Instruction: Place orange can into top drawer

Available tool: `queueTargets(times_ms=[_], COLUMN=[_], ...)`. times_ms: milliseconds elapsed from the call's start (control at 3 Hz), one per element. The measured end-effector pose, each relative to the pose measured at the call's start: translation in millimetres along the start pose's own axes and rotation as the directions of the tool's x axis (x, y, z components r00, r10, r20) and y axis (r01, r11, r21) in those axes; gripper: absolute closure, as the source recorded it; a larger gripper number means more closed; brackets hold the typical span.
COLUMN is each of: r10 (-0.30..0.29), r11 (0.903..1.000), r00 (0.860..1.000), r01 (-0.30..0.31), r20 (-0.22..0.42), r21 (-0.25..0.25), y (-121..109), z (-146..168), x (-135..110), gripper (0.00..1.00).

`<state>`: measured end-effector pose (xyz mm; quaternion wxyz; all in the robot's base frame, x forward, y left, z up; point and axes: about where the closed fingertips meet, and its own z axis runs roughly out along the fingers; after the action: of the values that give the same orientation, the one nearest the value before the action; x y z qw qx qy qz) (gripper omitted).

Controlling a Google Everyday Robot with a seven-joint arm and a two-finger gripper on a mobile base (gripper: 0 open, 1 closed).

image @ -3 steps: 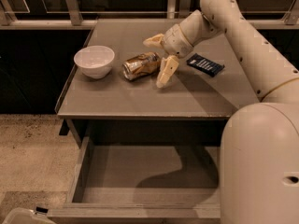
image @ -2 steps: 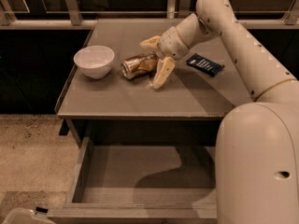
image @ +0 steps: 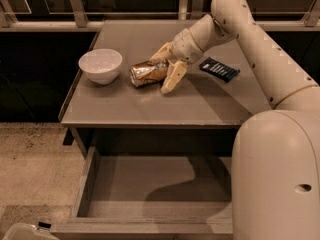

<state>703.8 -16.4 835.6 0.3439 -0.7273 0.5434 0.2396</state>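
The orange can (image: 146,72) lies on its side on the tabletop (image: 150,106), just right of the white bowl. My gripper (image: 165,69) reaches in from the right, open, with one finger (image: 162,52) behind the can's right end and the other finger (image: 172,78) in front of it. The fingers straddle the can and are closing on it. The top drawer (image: 86,180) is pulled open below the table, and its floor shows nothing on it.
A white bowl (image: 100,65) stands at the table's left edge. A flat dark blue packet (image: 219,69) lies to the right under my arm. My robot body (image: 280,179) covers the drawer's right part. A railing runs behind the table.
My gripper has moved left along the table, so that its fingers now straddle the can's right end. The can has stayed in place.
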Motion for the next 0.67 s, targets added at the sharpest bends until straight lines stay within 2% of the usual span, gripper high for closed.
queueTargets(times_ms=[667], r10=[0.000], r11=[1.0000], r00=[1.000], r01=[0.000], r20=[0.000], r21=[0.000], y=[0.0], z=[0.1], x=[0.0], gripper=[0.89])
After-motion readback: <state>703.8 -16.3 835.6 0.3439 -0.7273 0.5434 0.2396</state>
